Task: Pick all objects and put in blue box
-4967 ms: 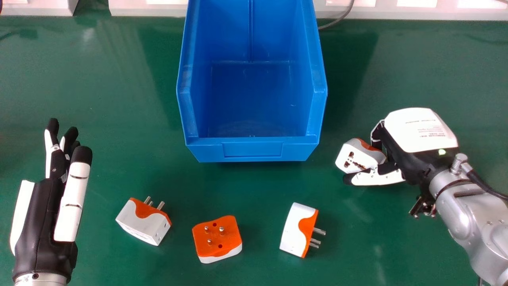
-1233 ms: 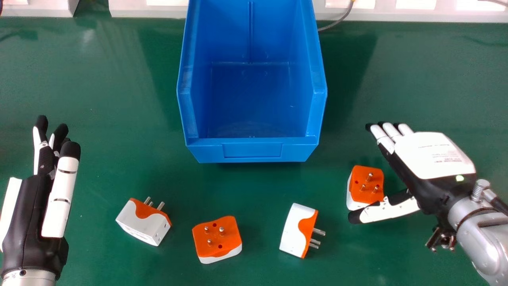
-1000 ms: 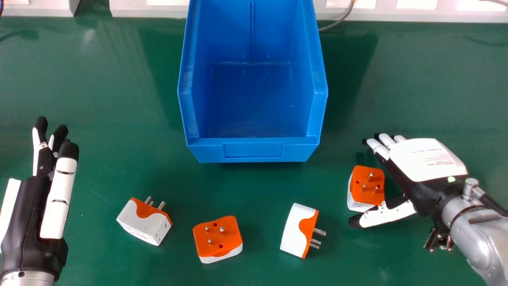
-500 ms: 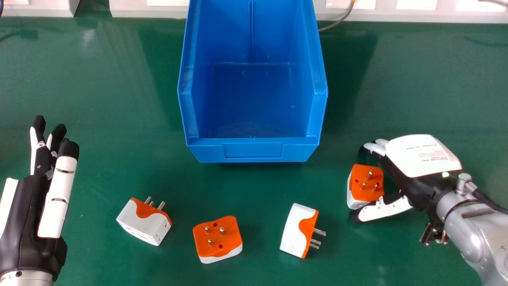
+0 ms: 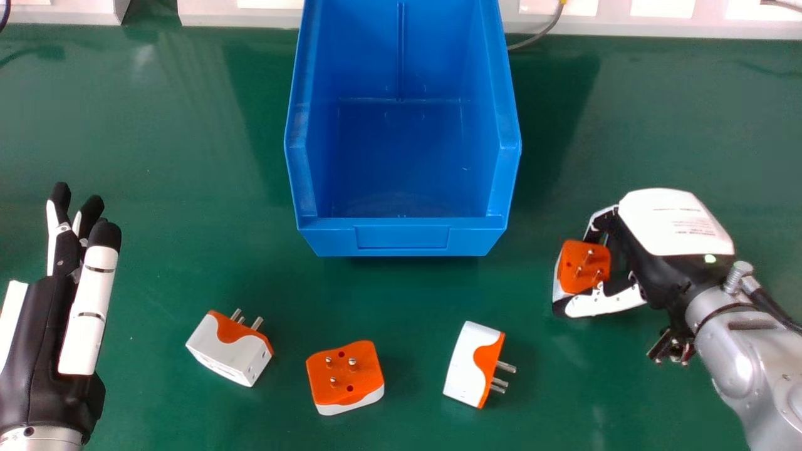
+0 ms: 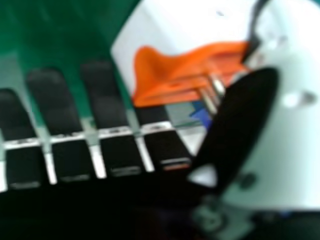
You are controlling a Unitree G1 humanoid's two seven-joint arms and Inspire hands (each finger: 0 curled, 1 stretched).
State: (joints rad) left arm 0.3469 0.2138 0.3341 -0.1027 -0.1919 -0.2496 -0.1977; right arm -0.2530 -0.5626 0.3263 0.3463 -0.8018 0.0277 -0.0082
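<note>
Right hand (image 5: 673, 224) has bent its fingers down since half a second ago, and the plug (image 5: 584, 266) with it has shifted a bit toward the far side of the table and turned slightly. So yeah, it's got a grip on that one now: fingers curled around the far side, thumb (image 5: 604, 303) against the near side, pins pointing up. Can't tell whether it's off the table (image 5: 401, 300) or touching it. The right hand view has the same plug between thumb and fingers, with the pins right by the thumb.

Next in from there is the right plug (image 5: 470, 363), on the table with its pins pointing to the right. The middle plug (image 5: 344, 376) sits pins up, orange side on top. Then there's the left plug (image 5: 232, 351), pins pointing away from the robot and a bit right. All four are outside the blue box (image 5: 401, 237), which stands beyond them, around the middle, open top up. Left hand (image 5: 47, 344) is over at the left edge, fingers straight. Way at the back, a cable (image 5: 540, 39) runs behind the box.
</note>
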